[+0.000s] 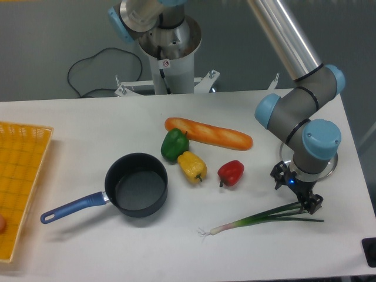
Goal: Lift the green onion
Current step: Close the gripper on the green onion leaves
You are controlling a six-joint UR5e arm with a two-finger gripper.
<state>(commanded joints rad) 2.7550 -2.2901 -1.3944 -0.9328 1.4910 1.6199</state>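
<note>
Nearest the camera, along the front of the white table (70,123), lies the green onion (261,217): its white rooted tip points left, and its dark green leaves splay to the right. Going left to right from the far left edge: a yellow mesh tray (20,176) sits partly out of view. Next comes a dark saucepan (136,185) with a blue handle angled toward the front left. Behind and right of the pan, a green bell pepper (174,144) touches a yellow bell pepper (192,166), and a red bell pepper (231,173) sits just beside that. A baguette (208,133) lies behind all three (slanting down to the right). At the right, the grey and blue robot arm (299,120) reaches down, and its gripper (305,200) sits low over the leafy end of the onion. Its fingers are small and dark, and they are spread, not closed on the leaves.
</note>
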